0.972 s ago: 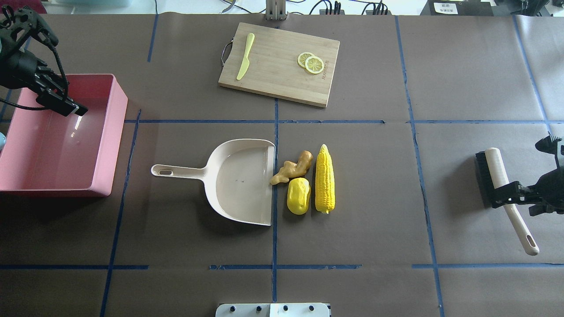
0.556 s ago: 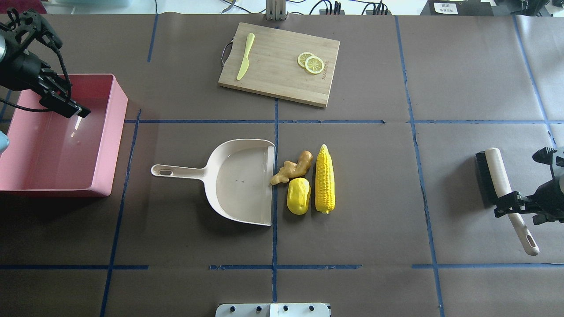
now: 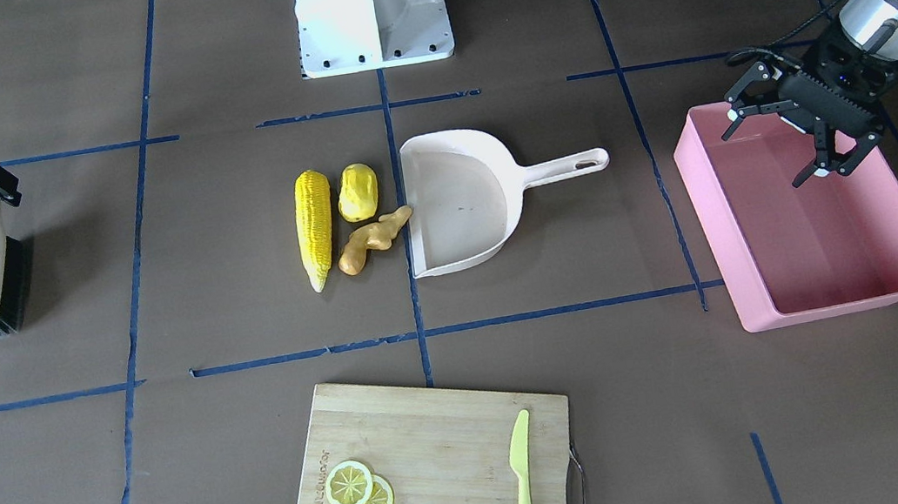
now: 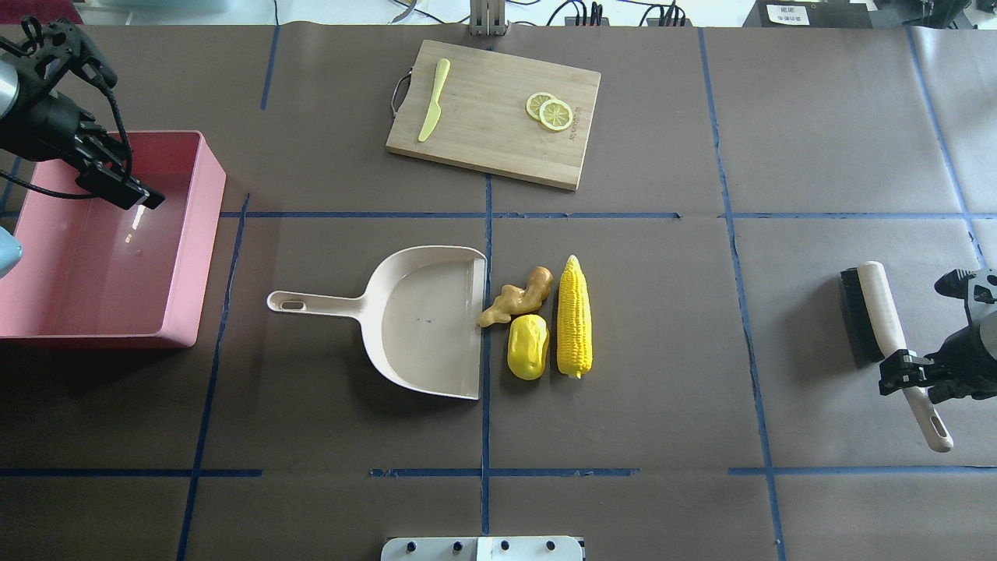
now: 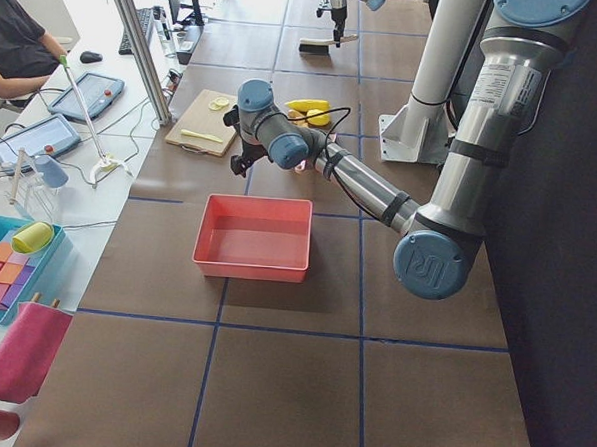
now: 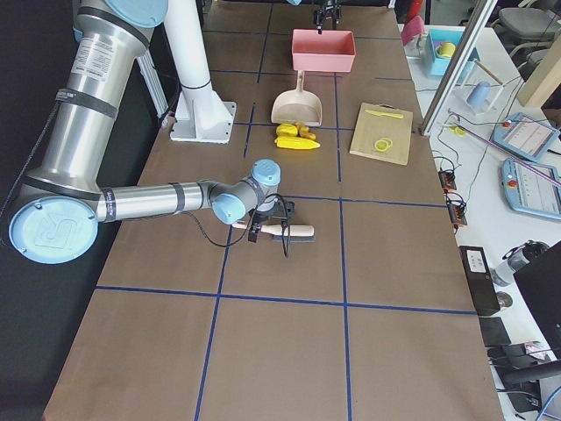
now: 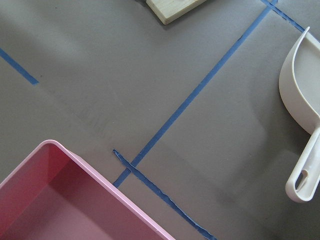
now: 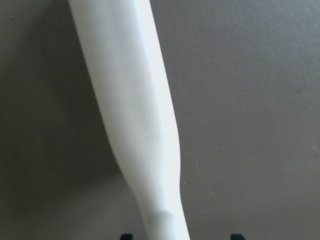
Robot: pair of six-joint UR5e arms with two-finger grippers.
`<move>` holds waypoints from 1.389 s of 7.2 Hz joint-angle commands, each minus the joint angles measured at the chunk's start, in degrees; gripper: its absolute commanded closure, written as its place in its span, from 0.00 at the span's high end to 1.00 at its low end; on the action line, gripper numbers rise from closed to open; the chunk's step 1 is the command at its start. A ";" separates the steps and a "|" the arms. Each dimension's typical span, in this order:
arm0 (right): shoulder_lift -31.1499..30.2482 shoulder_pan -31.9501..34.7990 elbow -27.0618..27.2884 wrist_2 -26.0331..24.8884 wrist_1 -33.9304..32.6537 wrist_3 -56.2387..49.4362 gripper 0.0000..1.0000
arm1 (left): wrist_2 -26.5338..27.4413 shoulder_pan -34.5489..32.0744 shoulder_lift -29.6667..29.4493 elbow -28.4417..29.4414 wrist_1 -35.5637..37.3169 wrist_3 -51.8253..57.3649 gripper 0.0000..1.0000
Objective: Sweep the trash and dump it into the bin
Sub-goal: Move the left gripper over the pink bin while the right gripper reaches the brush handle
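The trash lies mid-table just right of the cream dustpan: a long yellow corn cob, a small yellow lumpy vegetable and a tan ginger root touching the pan's open lip. The pink bin stands at the far left and looks empty. My left gripper is open and empty above the bin's far part. My right gripper is open and straddles the white handle of a black-bristled brush lying on the table. The wrist view shows the handle between the fingertips with gaps on both sides.
A bamboo cutting board at the table's far middle carries two lemon slices and a light green knife. The dustpan handle points toward the bin. Blue tape lines cross the brown table cover.
My right gripper has slid along the brush handle toward its near end, still open. My left gripper has shifted slightly over the bin. The trash, dustpan and brush have not moved.
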 commanded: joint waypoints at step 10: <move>-0.31 0.30 0.40 1.12 0.20 -3.07 0.54 | 0.00 0.01 -0.08 -0.07 -0.12 0.15 1.00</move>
